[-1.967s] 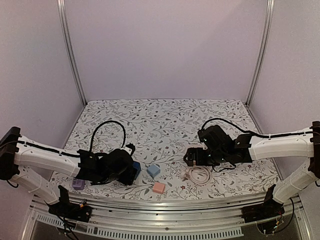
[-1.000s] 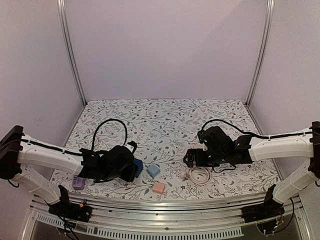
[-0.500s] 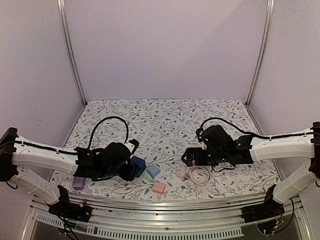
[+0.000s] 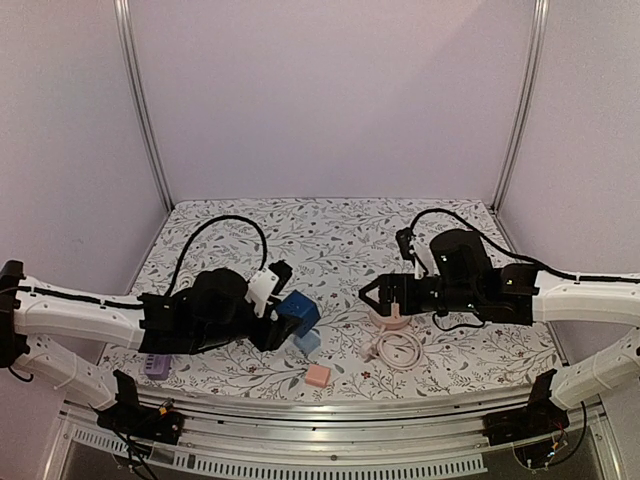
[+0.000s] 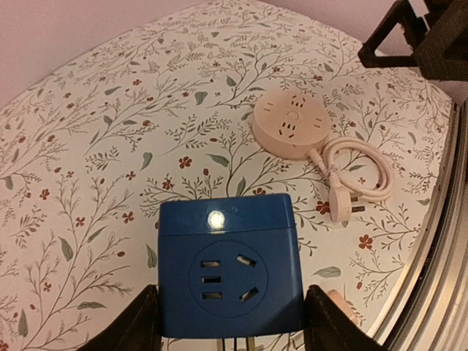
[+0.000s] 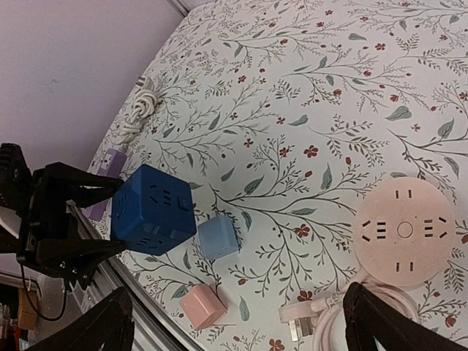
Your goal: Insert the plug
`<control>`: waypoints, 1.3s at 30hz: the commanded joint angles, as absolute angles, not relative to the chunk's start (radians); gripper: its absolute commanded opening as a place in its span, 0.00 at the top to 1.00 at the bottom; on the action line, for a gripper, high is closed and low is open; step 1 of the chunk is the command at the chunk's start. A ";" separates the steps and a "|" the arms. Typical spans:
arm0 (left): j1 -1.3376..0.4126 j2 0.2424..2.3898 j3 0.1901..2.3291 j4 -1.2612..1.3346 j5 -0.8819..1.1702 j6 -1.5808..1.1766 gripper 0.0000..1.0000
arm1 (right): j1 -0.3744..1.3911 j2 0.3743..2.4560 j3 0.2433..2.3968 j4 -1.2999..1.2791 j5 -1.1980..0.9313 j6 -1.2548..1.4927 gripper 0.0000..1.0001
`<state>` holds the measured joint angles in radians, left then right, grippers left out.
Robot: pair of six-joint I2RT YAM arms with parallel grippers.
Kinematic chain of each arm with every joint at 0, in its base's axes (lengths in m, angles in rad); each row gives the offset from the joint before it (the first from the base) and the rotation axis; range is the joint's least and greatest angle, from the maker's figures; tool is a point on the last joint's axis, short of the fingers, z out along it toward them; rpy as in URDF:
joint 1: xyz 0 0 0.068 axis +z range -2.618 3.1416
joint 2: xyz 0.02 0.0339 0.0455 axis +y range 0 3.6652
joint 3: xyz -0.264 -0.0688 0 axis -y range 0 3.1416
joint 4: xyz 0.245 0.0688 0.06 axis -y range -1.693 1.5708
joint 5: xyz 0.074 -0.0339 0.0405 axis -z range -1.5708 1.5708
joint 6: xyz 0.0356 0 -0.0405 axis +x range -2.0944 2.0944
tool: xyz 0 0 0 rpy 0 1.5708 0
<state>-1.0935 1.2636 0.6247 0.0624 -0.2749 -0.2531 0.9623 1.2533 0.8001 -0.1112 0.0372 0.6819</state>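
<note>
Plug (image 5: 342, 210) lies loose near wide-spread right tool (image 4: 375, 295); left tool (image 4: 277, 318) grips blue socket cube (image 4: 300, 310)

A tabletop (image 4: 330, 225) covered in a floral print of grey sprigs and small red blossoms fills the enclosure, with plain pale walls (image 4: 330, 90) behind. Near the front edge lies a small pink cube (image 4: 317, 375) and, just beyond it but apart, a light blue cube (image 4: 307, 343). At the far left sits a purple block (image 4: 155, 366) — and farther back a coiled white cord (image 6: 139, 110).
</note>
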 commanded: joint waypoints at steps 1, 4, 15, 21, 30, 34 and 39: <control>-1.083 1.282 0.616 0.256 -0.138 -0.079 1.00 | 0.964 1.223 0.861 -0.138 -0.106 0.649 0.01; -1.083 1.321 0.636 0.294 -0.054 -0.004 1.00 | 0.952 1.226 0.897 -0.168 -0.207 0.657 0.01; -1.082 1.368 0.702 0.335 0.189 0.176 1.00 | 0.943 1.324 1.016 -0.265 -0.395 0.685 0.01; -1.080 1.359 0.699 0.340 0.201 0.221 1.00 | 0.881 1.339 0.973 -0.260 -0.496 0.715 0.01; -1.070 1.341 0.664 0.417 0.238 0.236 1.00 | 0.842 1.342 0.925 -0.179 -0.759 0.766 0.01; -1.065 1.334 0.660 0.433 0.255 0.244 1.00 | 0.837 1.376 0.910 -0.123 -0.840 0.810 0.01; -1.064 1.323 0.656 0.439 0.267 0.248 1.00 | 0.831 1.396 0.909 -0.119 -0.840 0.840 0.01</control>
